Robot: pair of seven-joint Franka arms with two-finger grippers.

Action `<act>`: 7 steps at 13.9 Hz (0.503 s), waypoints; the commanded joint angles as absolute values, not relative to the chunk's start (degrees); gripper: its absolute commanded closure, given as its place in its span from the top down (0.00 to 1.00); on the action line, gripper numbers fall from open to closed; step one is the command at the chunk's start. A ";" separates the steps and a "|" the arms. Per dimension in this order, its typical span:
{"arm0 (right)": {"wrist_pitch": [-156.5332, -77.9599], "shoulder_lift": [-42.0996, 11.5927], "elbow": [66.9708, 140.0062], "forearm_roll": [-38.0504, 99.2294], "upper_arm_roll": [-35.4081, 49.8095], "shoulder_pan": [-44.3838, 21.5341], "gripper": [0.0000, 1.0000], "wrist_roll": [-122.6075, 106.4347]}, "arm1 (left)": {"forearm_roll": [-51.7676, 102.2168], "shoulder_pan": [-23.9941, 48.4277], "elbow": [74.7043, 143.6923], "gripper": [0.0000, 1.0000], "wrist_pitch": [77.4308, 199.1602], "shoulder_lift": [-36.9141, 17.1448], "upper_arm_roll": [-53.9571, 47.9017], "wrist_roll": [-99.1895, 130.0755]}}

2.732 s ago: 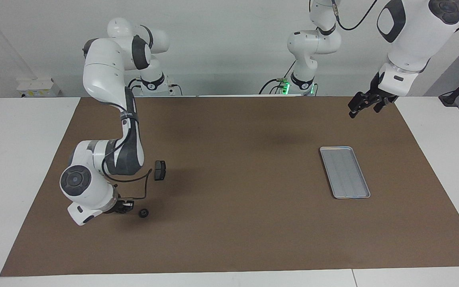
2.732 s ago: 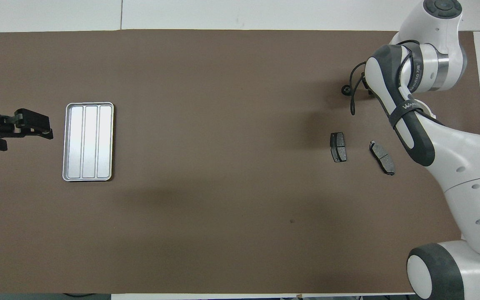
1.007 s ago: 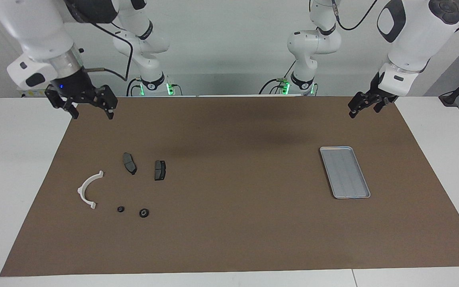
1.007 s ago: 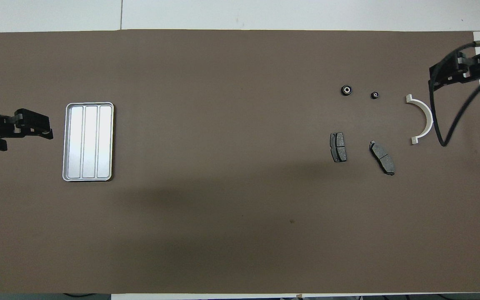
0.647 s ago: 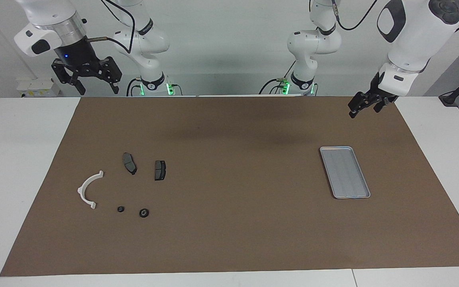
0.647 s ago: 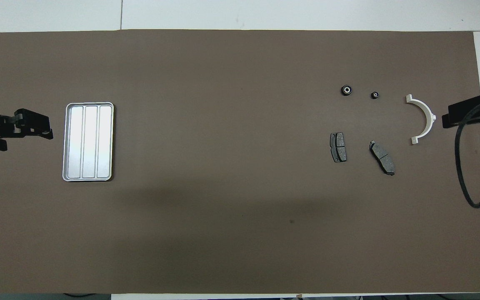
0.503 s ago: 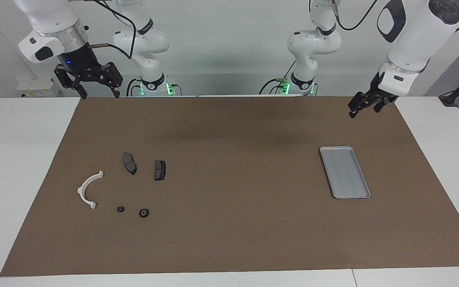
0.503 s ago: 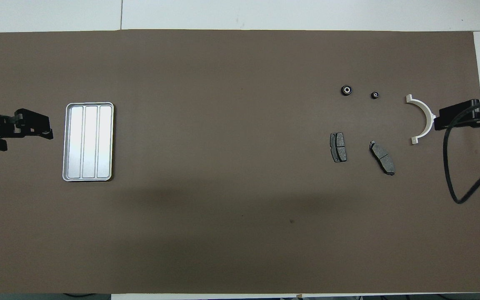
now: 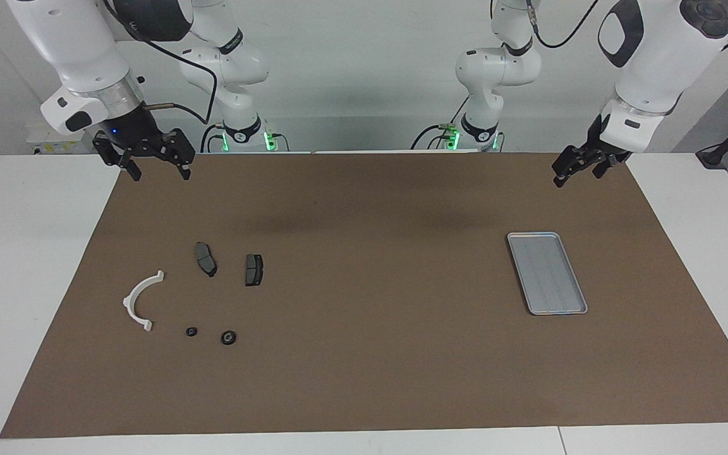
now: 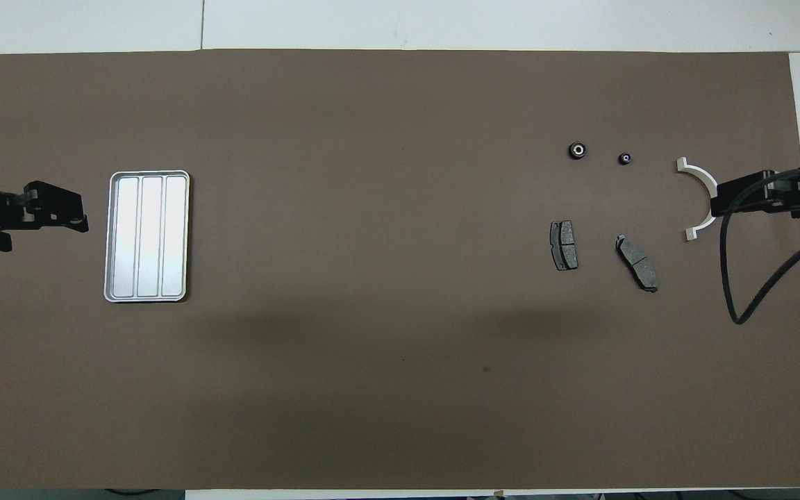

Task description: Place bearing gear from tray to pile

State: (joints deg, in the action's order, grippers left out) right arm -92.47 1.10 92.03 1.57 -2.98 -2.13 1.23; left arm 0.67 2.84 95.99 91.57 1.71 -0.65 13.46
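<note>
I see my right gripper [image 9: 157, 172] up in the air over the pile's side of the mat, its fingers wide apart and holding nothing. My left gripper [image 9: 571, 170] waits open and empty over the mat near the tray [image 9: 547, 273]. The bearing gear [image 9: 228, 337] lies on the mat with the pile, just beside a smaller black ring [image 9: 191, 331] and near the white bracket [image 9: 139, 300].

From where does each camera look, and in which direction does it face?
Facing view: high, across the table, facing the robots; both arms show, with left tool and right tool raised.
Overhead view: above the robots' end, looking steeply down; only the tools show at the edges.
Shared: tray, white bracket, brake pads, mirrored by half a turn.
</note>
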 commanded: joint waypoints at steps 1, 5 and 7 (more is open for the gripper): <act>-95.79 2.90 94.13 1.05 -2.37 -0.01 1.00 -2.02 | 0.62 3.16 96.59 1.00 91.93 2.81 -0.35 13.36; -94.92 2.72 93.87 1.23 -2.37 -0.18 1.00 -1.76 | 0.62 3.16 96.59 1.00 91.93 2.81 -0.35 13.36; -94.66 2.55 93.87 1.67 -2.37 -0.18 1.00 -1.67 | 0.62 3.16 96.59 1.00 91.93 2.81 -0.35 13.36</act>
